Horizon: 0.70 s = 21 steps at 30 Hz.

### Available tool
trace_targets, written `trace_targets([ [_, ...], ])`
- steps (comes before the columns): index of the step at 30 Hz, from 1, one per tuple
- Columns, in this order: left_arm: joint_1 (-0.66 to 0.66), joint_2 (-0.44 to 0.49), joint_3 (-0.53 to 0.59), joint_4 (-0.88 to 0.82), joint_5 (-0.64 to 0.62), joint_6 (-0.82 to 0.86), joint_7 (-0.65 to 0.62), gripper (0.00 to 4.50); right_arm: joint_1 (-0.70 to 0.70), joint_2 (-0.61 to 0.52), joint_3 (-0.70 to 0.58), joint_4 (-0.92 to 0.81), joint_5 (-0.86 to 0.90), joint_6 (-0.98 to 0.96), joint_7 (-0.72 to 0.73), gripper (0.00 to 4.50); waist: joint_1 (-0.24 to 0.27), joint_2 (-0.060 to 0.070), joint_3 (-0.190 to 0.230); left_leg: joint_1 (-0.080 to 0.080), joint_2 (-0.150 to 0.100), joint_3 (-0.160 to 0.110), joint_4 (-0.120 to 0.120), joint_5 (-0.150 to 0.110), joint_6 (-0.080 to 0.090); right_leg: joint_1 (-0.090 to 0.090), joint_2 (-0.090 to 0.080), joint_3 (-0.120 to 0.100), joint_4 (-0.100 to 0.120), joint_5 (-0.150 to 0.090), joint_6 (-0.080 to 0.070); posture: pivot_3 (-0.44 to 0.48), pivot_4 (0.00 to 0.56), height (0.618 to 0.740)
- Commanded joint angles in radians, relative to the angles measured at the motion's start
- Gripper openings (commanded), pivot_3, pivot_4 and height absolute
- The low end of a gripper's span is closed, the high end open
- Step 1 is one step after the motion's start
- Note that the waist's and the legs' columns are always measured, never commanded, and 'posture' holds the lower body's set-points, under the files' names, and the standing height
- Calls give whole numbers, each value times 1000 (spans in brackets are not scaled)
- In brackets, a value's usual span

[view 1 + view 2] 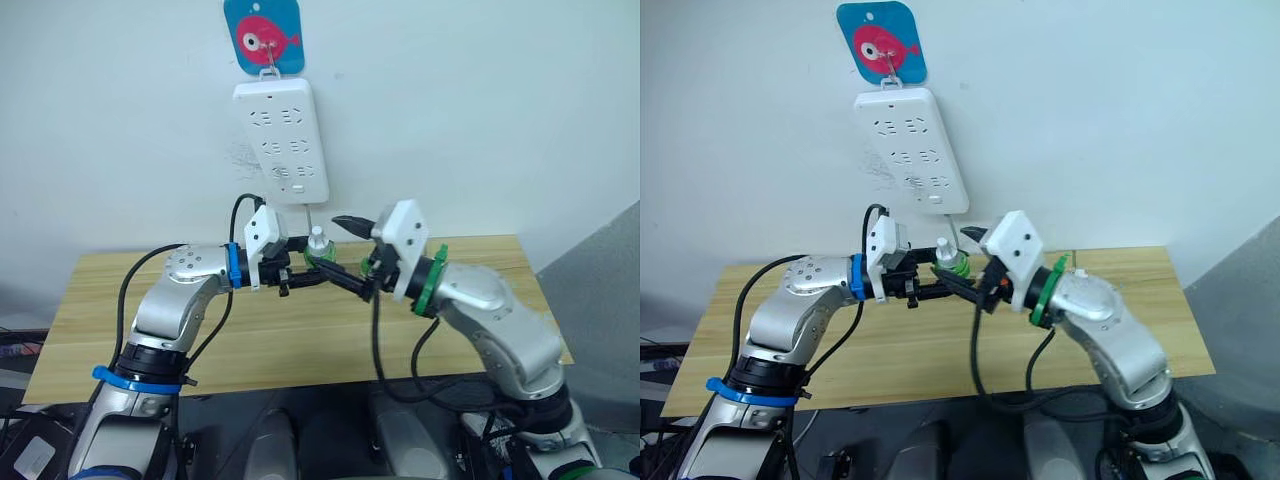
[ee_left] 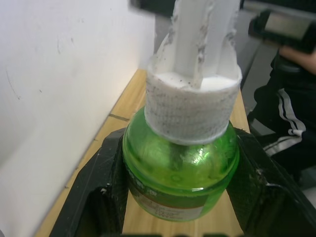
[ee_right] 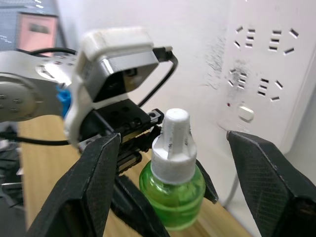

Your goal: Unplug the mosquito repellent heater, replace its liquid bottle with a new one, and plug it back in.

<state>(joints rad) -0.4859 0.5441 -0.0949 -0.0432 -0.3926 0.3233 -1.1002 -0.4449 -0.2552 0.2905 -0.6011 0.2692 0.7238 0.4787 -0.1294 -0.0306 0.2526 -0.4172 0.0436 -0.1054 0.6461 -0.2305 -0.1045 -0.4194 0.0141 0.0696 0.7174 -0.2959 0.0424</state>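
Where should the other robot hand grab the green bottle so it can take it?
Probably the white cap, gripped from its two sides. The green bottle stands upright, its round belly already clamped in the left gripper, so only the narrow cap sticks up free. The right gripper is open, one finger on each side of that cap.

both arms are silver metal shells with black joints and black cables looping off them, the left gripper behind a blue ring and blue band, the right gripper behind a green ring, each with black textured fingers and a white wrist camera box
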Motion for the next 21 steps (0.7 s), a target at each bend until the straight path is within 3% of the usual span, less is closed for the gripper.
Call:
trace_targets([
  [1,-1,-10,1,-27,-1,-18,7,2311,-19,21,19,10,-30,-23,-36,3582,0,0,-1,0,0,0,0,0,0,0,0,0,0,0,0,-148,173,740],
  [3,1,-12,0,-29,0,-20,9,2311,-28,36,17,34,-22,-25,-37,3582,-1,0,-1,0,0,0,0,0,0,0,0,0,0,0,0,-148,173,740],
  [6,5,-9,-1,-36,0,-24,9,2311,-34,50,9,59,-8,-33,-27,2998,-2,0,-1,0,0,0,0,0,0,0,0,0,0,0,0,-135,171,740],
  [11,10,5,3,-40,-5,-28,-5,2311,-46,26,10,74,27,-46,43,1148,-3,0,-1,0,0,0,0,0,1,0,0,0,0,0,0,-122,168,740],
  [14,16,33,-4,-47,-9,-52,-66,2311,-109,-27,18,141,56,-115,195,1057,-5,0,-1,0,0,0,0,0,1,0,0,0,0,0,0,-126,168,740],
  [21,15,81,-21,-52,-10,-104,-169,2311,-344,-182,77,516,106,-315,747,1057,-9,0,-1,1,0,-1,-1,-1,2,1,0,-1,-1,0,0,-97,163,740],
])
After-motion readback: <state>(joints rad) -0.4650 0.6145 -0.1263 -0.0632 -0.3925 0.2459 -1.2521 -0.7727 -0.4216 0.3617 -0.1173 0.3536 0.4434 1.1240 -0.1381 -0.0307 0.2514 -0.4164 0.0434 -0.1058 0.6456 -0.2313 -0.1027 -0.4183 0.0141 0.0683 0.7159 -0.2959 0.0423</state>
